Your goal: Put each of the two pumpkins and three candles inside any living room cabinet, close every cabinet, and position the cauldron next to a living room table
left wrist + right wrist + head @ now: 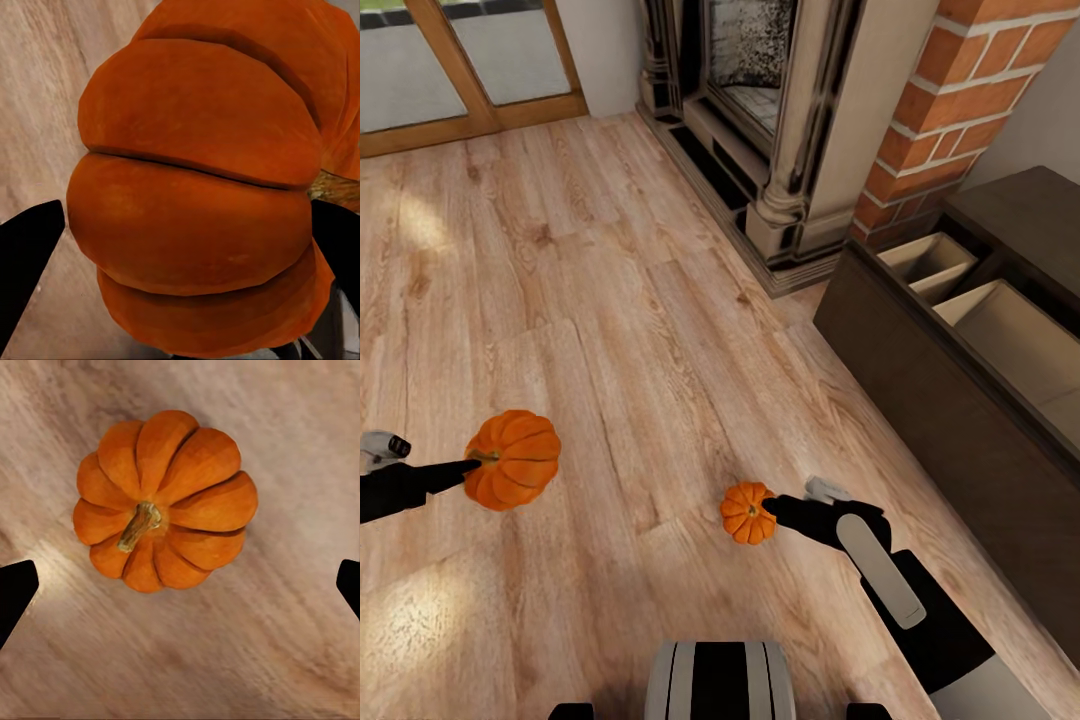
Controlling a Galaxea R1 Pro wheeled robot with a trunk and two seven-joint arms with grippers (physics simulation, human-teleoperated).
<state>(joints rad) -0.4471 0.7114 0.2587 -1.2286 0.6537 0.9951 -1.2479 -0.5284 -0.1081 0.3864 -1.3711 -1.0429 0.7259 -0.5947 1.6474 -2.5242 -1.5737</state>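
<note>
Pumpkin one [512, 460] is clamped in your left gripper [472, 464]. The second pumpkin [748, 513] sits on the floor [610, 300] under your right gripper [772, 508], jaws spread. Looks light, rigid, ribbed; grab across the sides, not the stem [138, 525].

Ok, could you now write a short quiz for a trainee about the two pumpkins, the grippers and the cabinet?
1. True or false: all compartments of the cabinet are closed.
2. Choose one. The fingers of the right gripper are: A, open, standing wide of the small pumpkin; B, shut on it; C, shut on nothing.
3. Fill the gap: the left gripper holds a ____.

Key: 1 false, two compartments stand open at its top. 2 A. 3 pumpkin, the other pumpkin.
</note>
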